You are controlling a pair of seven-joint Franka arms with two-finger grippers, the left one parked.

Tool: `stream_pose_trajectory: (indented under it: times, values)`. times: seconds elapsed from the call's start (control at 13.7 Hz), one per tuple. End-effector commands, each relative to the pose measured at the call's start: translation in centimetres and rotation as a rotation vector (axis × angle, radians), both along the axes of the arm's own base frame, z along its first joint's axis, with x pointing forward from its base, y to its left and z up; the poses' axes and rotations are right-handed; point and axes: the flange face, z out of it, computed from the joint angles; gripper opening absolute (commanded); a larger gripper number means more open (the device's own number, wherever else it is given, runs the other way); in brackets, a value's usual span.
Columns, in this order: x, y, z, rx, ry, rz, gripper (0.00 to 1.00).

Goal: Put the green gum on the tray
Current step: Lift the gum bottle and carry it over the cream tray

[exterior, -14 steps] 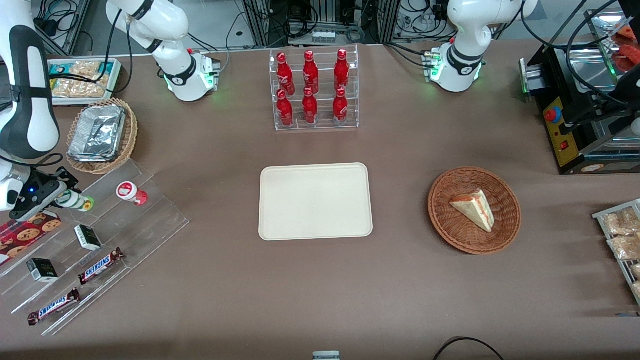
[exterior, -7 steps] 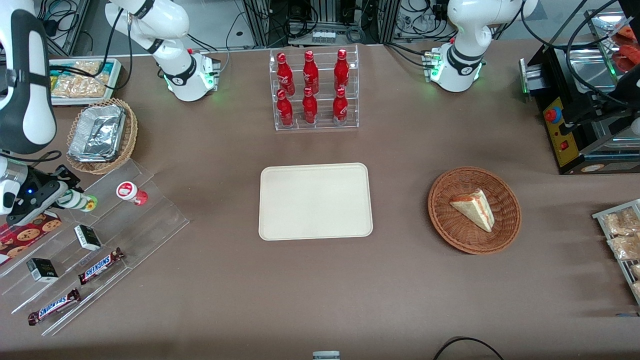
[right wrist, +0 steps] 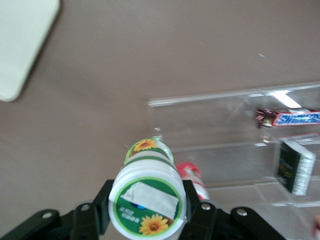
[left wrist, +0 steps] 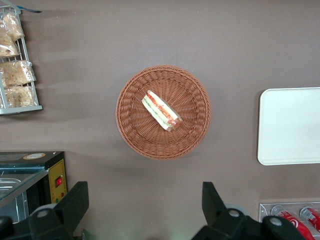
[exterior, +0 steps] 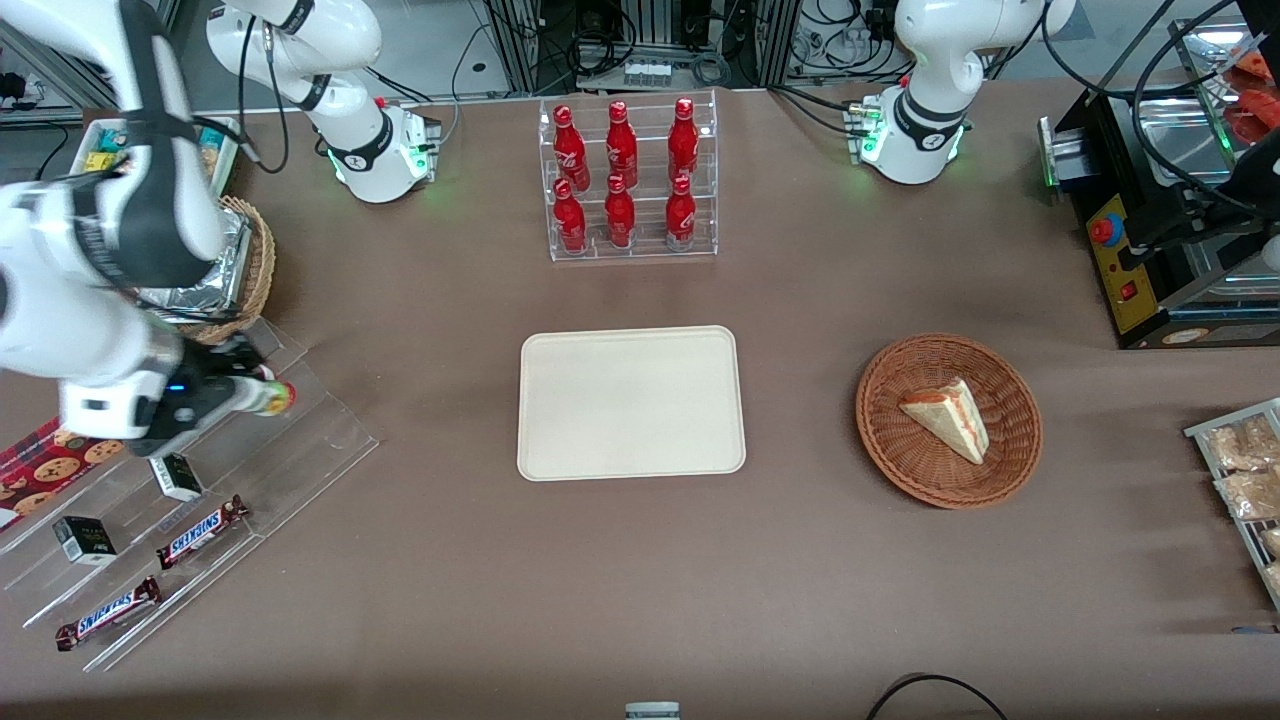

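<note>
While the tray lies flat in the middle of the brown surface, the gripper hangs over the clear stepped display rack toward the working arm's end of the table, its two dark fingers pressed against either side of the green gum. In the right wrist view the green gum shows its white lid with a green ring and a sunflower mark, its yellow-green label just past the lid, and it is carried clear above the rack's steps. Directly below it, on the rack, lies the red-labelled bottle, mostly covered by the held one. The tray is well apart from the held bottle, and only a rounded corner of it appears from the wrist camera. On the lower steps of the rack, nearer to the front camera, sit two Snickers bars and small dark boxes. A round wicker basket holding a sandwich wedge rests toward the parked arm's end of the table.
</note>
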Motion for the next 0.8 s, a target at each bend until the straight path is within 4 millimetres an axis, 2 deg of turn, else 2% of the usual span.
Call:
stream_pose_trajectory:
  times: [0.0,0.07,0.44,0.73]
  values:
    - [-0.1,5.8,-0.9,-0.016,0.017,-0.101,0.00]
    - [-0.3,8.3,-1.5,-0.014,0.019,-0.138,0.00]
    - [0.3,17.3,-4.8,0.031,0.056,-0.298,0.00]
    - [-0.6,25.0,-8.0,0.021,0.002,-0.380,0.00]
